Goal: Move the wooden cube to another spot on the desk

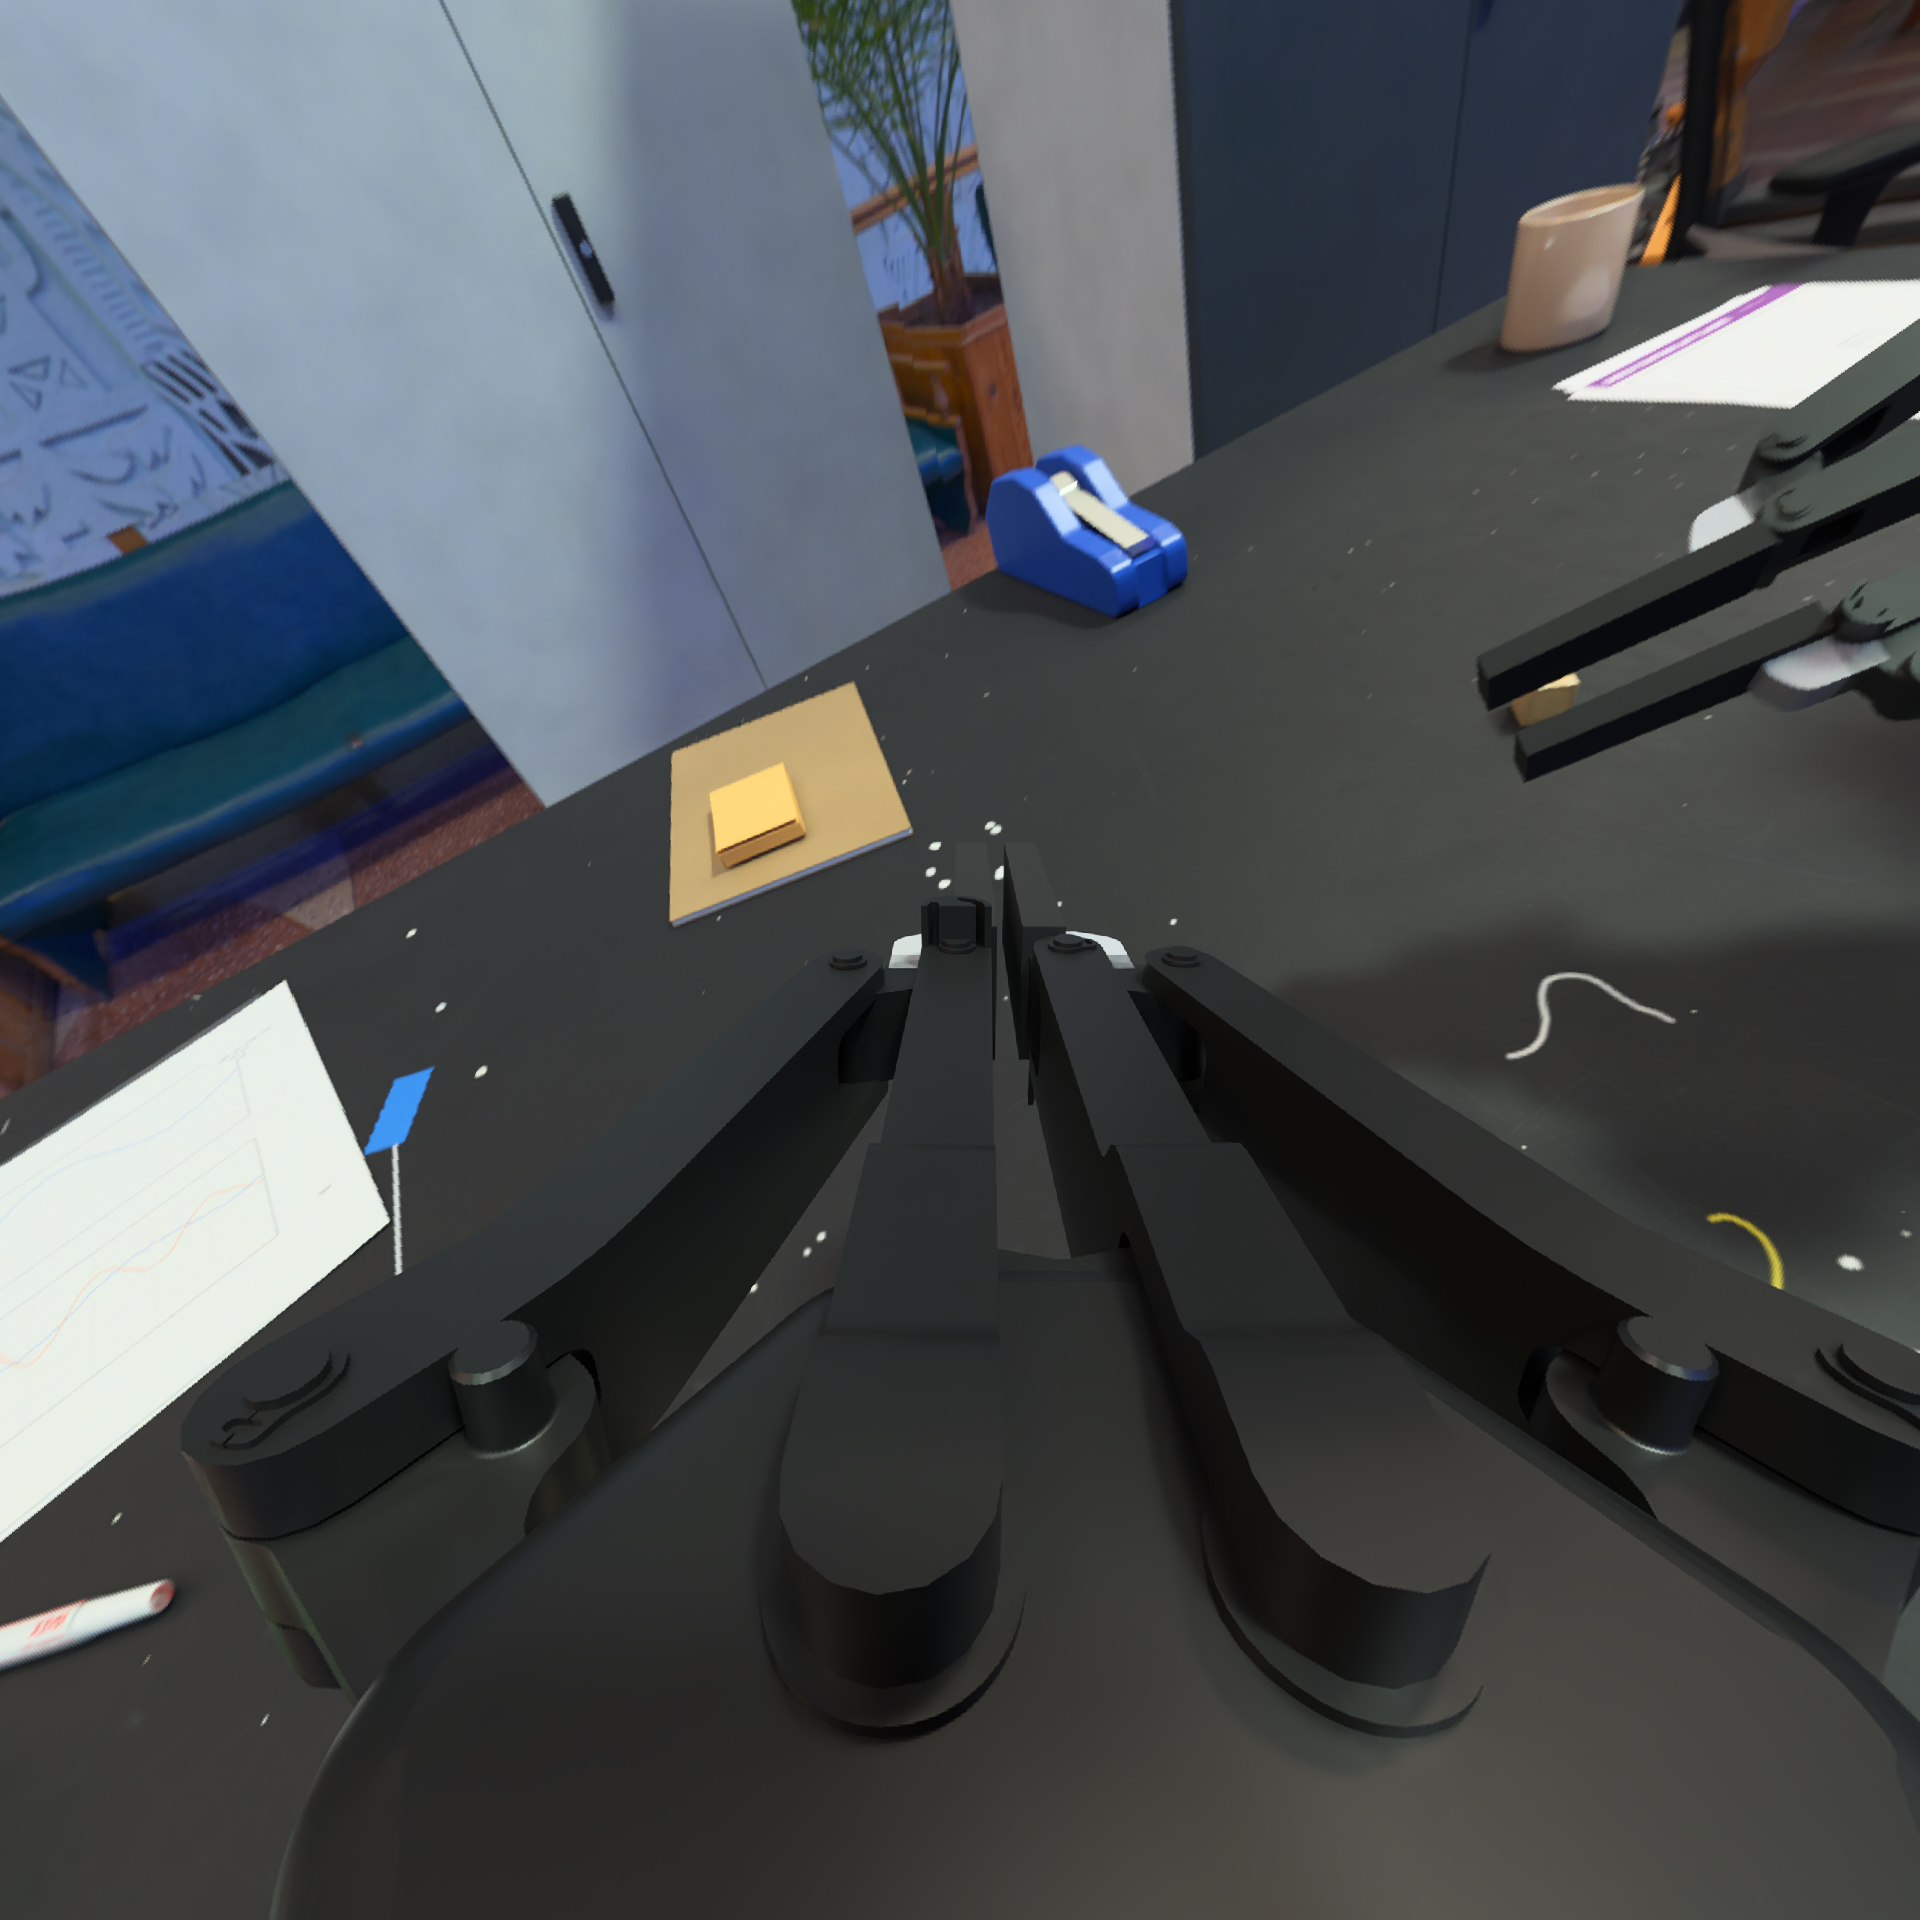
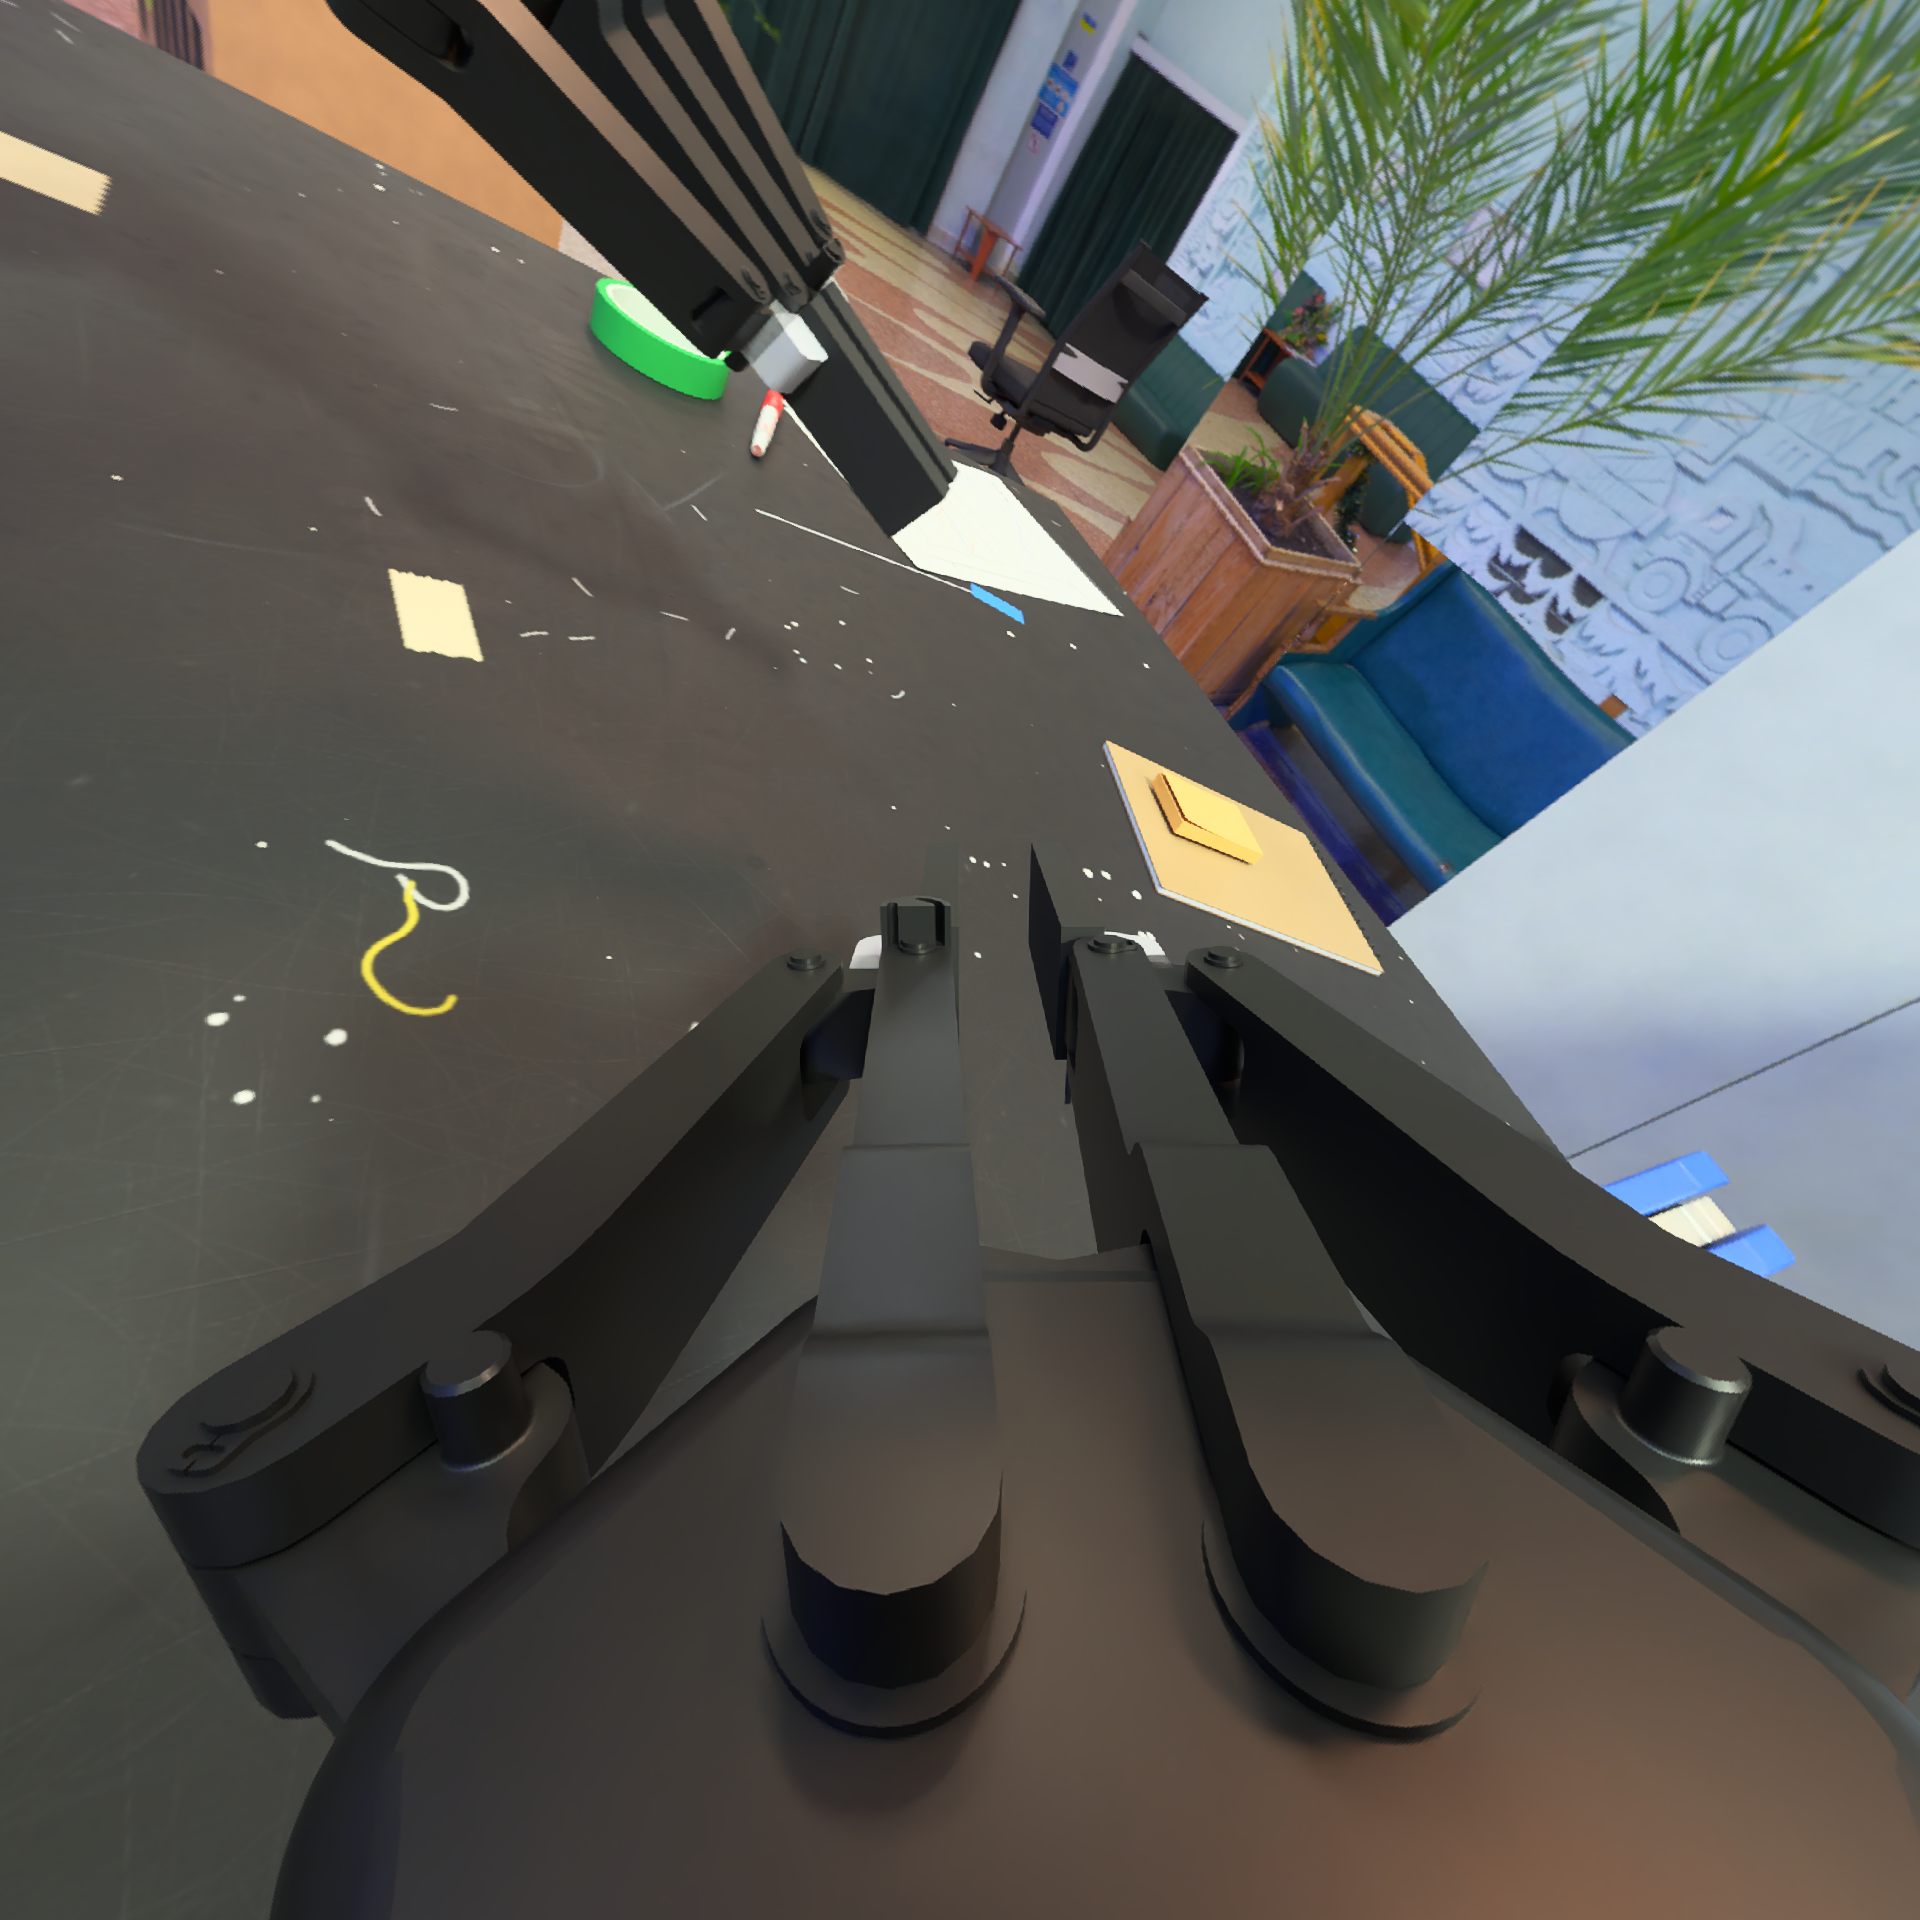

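Observation:
The wooden cube (image 1: pixel 1548 694) is small and tan. In the left wrist view it shows at the right, in the gap between my right gripper's (image 1: pixel 1503 717) two fingers near their tips. It is not held there but lies on the black desk (image 1: pixel 1247 779) behind them. In the right wrist view my right gripper (image 2: pixel 992 857) has its jaws a narrow gap apart, and only desk shows through the gap, no cube. My left gripper (image 1: pixel 1001 868) is shut and empty, low over the desk beside a brown notepad.
The brown notepad (image 1: pixel 831 758) carries a yellow sticky pad (image 1: pixel 756 812) near the desk's far edge. A blue tape dispenser (image 1: pixel 1086 530), a beige cup (image 1: pixel 1564 270), paper sheets (image 1: pixel 156 1195), a marker (image 1: pixel 83 1621) and a green tape roll (image 2: pixel 655 343) lie around. The left gripper (image 2: pixel 914 478) hangs ahead of the right one.

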Motion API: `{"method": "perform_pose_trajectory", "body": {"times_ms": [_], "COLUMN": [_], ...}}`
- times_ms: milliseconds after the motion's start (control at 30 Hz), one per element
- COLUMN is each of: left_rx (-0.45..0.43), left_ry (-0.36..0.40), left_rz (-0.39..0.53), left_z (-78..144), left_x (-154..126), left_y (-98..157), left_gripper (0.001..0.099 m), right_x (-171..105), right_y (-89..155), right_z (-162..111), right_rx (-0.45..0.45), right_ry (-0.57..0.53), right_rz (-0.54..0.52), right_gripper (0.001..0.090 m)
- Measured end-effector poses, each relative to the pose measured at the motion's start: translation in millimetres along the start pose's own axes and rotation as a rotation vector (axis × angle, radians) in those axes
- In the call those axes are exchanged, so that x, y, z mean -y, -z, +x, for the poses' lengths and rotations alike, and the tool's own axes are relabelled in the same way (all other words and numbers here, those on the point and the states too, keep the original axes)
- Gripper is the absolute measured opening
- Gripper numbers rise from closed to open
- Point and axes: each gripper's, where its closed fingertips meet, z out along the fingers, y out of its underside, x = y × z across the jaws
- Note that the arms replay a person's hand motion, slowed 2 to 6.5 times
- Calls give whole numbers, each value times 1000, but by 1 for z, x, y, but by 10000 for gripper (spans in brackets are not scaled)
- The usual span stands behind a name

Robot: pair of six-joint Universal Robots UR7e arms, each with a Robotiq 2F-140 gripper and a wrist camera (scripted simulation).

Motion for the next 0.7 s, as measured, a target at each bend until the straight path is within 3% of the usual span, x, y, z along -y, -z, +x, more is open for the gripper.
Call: {"method": "perform_pose_trajectory", "body": {"times_ms": [133,367,500,700], "left_rx": [49,9,3,5], "left_ry": [18,87,111,84], "left_rz": [-93,-240,-264,-284], "left_z": [-15,-12,-15,-14], "left_x": [-12,-39,-45,-52], "left_y": [-2,-14,-17,-21], "left_gripper": [56,362,460,555], "right_x": [-7,-19,-24,-30], "right_y": [3,9,12,17], "right_z": [15,41,51,63], "right_rx": [-43,-105,-122,-147], "right_ry": [-39,-134,-189,-250], "right_rz": [-22,-44,-46,-42], "right_gripper": [190,190,188,179]}}
